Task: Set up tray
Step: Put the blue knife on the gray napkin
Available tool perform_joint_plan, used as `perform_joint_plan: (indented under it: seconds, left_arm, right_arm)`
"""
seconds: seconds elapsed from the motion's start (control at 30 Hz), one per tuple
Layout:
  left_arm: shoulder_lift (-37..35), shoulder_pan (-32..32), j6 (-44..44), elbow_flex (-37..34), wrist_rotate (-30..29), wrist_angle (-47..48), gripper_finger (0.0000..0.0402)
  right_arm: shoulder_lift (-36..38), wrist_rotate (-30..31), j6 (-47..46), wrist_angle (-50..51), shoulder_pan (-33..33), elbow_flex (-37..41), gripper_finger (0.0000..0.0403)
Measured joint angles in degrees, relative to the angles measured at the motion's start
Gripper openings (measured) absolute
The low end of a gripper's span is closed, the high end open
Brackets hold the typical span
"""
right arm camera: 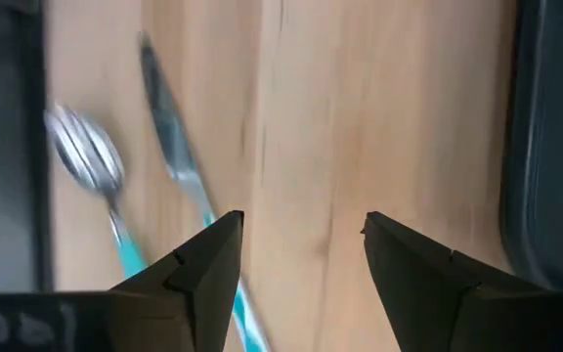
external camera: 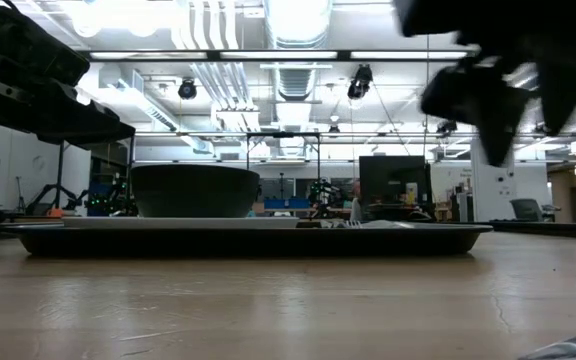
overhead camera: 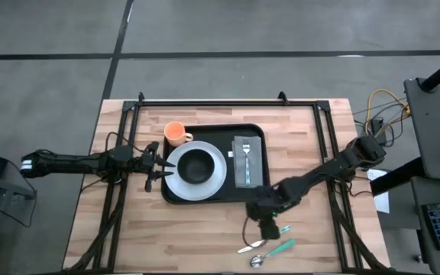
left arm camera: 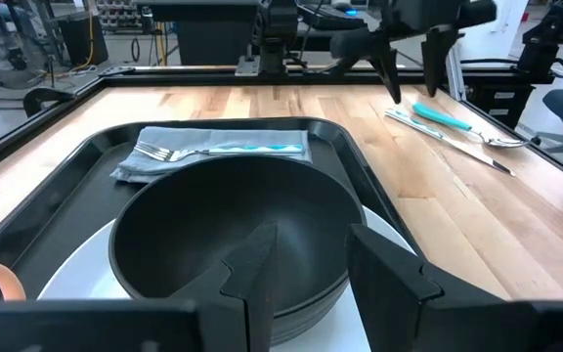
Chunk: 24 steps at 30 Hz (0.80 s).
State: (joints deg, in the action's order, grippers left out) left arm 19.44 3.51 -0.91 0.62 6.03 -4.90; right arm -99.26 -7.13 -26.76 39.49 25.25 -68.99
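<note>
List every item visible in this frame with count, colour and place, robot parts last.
tray: 1, black, middle of the table.
plate: 1, white, left half of the tray.
bowl: 1, black, on the plate.
cup: 1, orange, far left corner of the tray.
napkin: 1, grey, right half of the tray.
fork: 1, teal handle, on the napkin.
knife: 1, teal handle, on the table in front of the tray.
spoon: 1, teal handle, beside the knife.
table: 1, light wood.
left hand: 1, dark, at the plate's left edge.
right hand: 1, dark, open above the knife.
</note>
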Motion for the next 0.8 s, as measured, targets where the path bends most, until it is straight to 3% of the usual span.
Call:
perform_joint_plan:
  seconds: [0.2, 0.8]
  left_arm:
    - [0.0, 0.0, 0.0, 0.0, 0.0, 0.0, 0.0105]
    - [0.0, 0.0, 0.0, 0.0, 0.0, 0.0, 0.0105]
  right_arm:
    - [0.0, 2.8, 0.0, 7.1, 4.6, 0.0, 0.0203]
    - [-0.3, 5.8, -3.2, 4.1, 11.9, 1.9, 0.0203]
